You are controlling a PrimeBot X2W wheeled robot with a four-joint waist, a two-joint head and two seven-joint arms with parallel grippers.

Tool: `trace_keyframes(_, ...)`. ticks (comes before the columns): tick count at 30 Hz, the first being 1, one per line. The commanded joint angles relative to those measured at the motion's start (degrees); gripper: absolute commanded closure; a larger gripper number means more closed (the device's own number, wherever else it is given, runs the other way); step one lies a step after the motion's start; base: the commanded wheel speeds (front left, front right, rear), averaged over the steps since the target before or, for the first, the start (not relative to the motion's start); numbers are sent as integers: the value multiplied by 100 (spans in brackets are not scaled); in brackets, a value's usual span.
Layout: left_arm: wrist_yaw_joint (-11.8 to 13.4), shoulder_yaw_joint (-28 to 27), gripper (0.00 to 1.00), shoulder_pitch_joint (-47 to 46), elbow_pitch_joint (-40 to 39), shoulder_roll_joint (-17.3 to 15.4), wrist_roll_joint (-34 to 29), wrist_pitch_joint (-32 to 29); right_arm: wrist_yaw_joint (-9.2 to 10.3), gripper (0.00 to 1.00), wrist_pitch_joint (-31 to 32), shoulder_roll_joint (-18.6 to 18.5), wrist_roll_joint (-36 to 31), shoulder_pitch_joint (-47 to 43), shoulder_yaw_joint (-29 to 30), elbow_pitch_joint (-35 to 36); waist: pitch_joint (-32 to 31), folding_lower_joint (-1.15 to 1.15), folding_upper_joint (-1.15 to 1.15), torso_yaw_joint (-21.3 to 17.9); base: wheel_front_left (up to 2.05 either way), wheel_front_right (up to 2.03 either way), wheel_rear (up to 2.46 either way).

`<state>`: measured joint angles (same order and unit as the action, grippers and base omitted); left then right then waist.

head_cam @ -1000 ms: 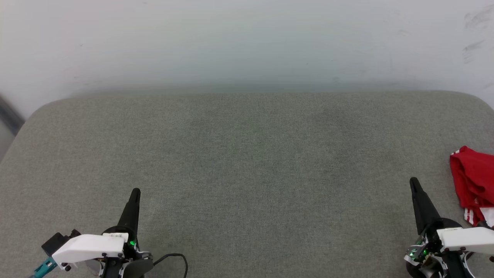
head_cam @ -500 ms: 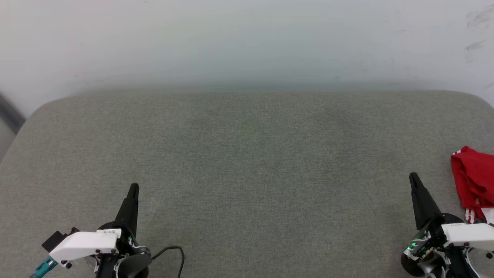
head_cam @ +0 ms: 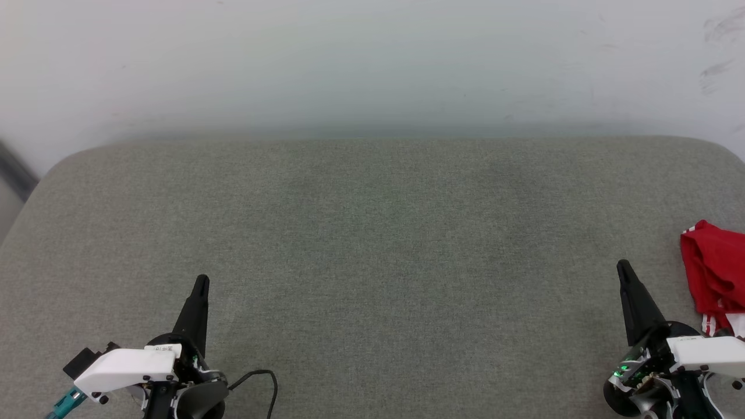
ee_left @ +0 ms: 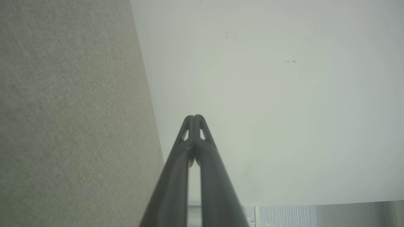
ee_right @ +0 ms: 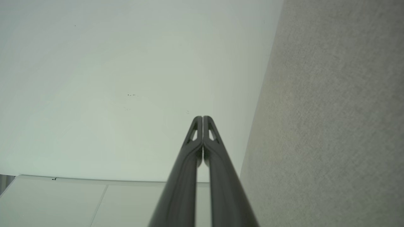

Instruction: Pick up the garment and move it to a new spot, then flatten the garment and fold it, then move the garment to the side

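The garment, a crumpled red heap with red-and-white striped trim, lies at the right edge of the head view on the grey fabric bench, partly cut off by the frame. The right end effector, at lower right, is clenched on nothing, its tip near the garment but apart from it. The left end effector, at lower left, is likewise clenched and empty, well apart from the garment.

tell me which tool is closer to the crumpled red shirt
The right tool, long dark fingers shut, stands near the crumpled bright red fabric garment; the left tool sits far across the grey padded surface.
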<state>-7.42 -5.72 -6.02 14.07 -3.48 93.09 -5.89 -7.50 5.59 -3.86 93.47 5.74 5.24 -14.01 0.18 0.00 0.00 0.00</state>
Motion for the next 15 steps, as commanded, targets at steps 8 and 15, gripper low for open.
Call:
trace_keyframes(8, -26, -20, 100, -41, 6, 6, -12, -28, 2, 100, 27, 24, -15, 75, 26, -6, 0, 0, 0, 0, 0, 0, 0)
trace_keyframes(15, -26, -29, 100, -42, 6, 10, -21, -35, 2, 100, 37, 31, -30, 76, 34, -6, 0, 0, 0, 0, 0, 0, 0)
